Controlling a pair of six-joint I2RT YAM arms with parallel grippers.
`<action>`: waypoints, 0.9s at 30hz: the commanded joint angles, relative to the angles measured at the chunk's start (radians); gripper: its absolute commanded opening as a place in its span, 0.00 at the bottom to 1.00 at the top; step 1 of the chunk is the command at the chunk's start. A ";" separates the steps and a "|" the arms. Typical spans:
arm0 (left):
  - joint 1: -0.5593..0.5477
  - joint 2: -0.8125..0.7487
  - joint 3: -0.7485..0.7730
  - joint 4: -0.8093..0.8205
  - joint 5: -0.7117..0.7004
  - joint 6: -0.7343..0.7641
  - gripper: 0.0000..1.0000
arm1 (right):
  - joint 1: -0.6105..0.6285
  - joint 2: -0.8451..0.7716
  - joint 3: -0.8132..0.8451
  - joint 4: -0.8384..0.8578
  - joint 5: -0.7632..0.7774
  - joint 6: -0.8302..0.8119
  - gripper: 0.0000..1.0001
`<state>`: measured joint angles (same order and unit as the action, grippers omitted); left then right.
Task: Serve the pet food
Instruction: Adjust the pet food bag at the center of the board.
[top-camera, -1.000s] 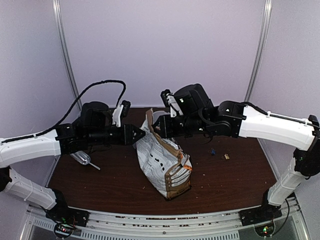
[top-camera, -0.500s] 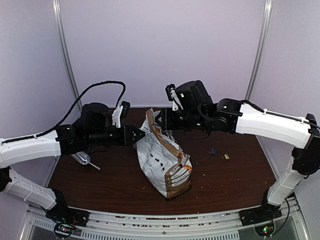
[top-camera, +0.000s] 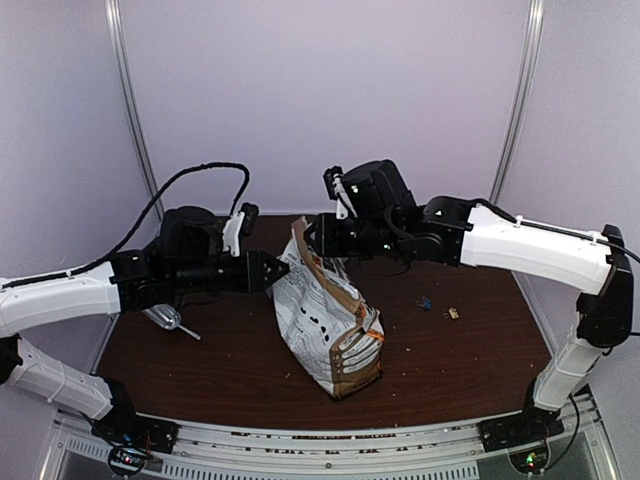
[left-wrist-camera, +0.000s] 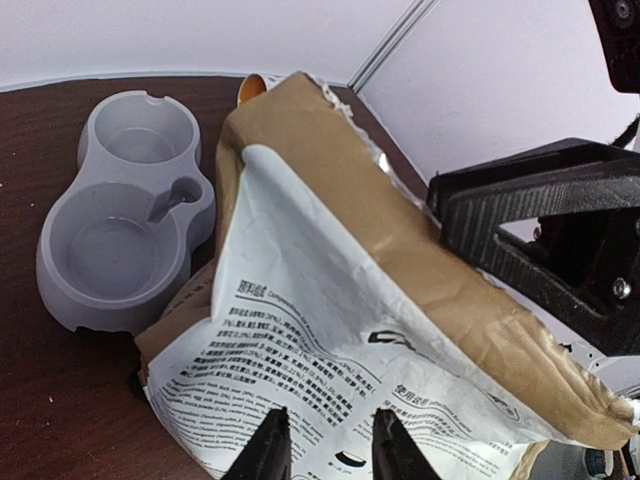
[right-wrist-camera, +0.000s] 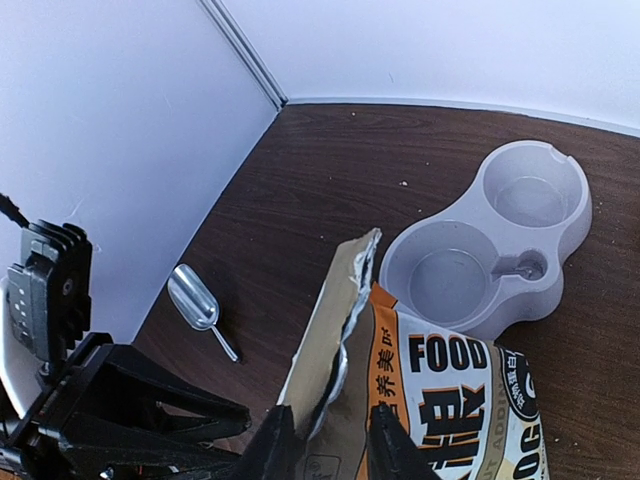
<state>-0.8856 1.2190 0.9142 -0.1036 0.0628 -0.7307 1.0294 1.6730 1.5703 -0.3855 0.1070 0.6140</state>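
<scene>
The pet food is hidden; I see none in the open. The printed paper bag (top-camera: 325, 325) stands tilted at mid-table with its top torn open. My left gripper (top-camera: 278, 270) is at the bag's upper left side. In the left wrist view its tips (left-wrist-camera: 330, 445) stand a little apart against the bag's white text panel (left-wrist-camera: 330, 300), with no fold visibly pinched. My right gripper (top-camera: 318, 245) is at the bag's top. Its jaws (right-wrist-camera: 328, 440) straddle the torn tan flap (right-wrist-camera: 335, 330), still apart. Beyond the bag (right-wrist-camera: 450, 390) lies the grey double bowl (right-wrist-camera: 520, 310), empty.
The grey double bowl (left-wrist-camera: 60, 300) sits behind the bag toward the back wall. A silver metal scoop (top-camera: 165, 318) lies on the table at the left (right-wrist-camera: 195, 300). A few small bits (top-camera: 452, 313) lie at the right. Walls enclose the table closely.
My right wrist has shifted slightly toward the back wall over the bag's top. The left arm, the bag and the scoop have stayed where they were.
</scene>
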 joint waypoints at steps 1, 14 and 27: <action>-0.004 -0.021 -0.009 0.056 -0.010 0.014 0.32 | -0.008 0.016 0.032 -0.009 0.014 0.005 0.23; -0.004 -0.010 -0.008 0.081 -0.027 0.021 0.32 | -0.023 0.031 0.030 0.023 -0.160 0.024 0.18; -0.003 0.107 0.060 0.148 -0.026 0.069 0.31 | -0.022 0.054 0.085 -0.027 -0.228 -0.027 0.17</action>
<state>-0.8856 1.3109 0.9302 -0.0238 0.0406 -0.7006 1.0035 1.7157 1.6169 -0.3775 -0.0925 0.6235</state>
